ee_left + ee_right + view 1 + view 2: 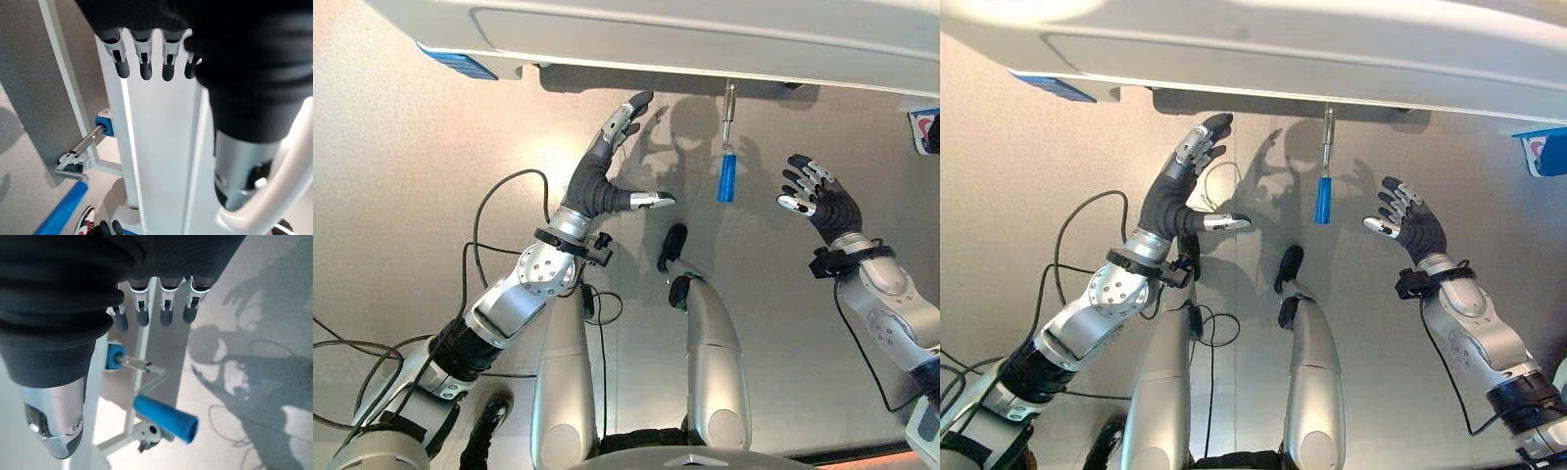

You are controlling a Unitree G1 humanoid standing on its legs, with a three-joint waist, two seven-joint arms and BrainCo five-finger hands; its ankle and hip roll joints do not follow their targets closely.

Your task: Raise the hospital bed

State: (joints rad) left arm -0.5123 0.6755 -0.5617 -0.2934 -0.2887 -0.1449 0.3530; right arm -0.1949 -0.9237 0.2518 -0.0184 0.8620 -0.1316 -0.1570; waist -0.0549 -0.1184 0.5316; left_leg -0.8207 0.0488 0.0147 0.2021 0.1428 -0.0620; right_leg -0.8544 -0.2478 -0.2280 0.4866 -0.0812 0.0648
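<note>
We see our left robot hand [607, 176] spread open over bare grey floor [411, 176], touching nothing; the blue-gripped crank handle [727, 176] hangs under the white hospital bed [705, 34] – our right robot hand [818, 201] open, just beside it.

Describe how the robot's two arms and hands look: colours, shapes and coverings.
Both arms are silver-grey, rounded metal segments with black ribbed joints. The left hand and right hand each wear a dark ribbed cover over back and wrist, with silver fingers ending in dark tips and a separate thumb.
</note>
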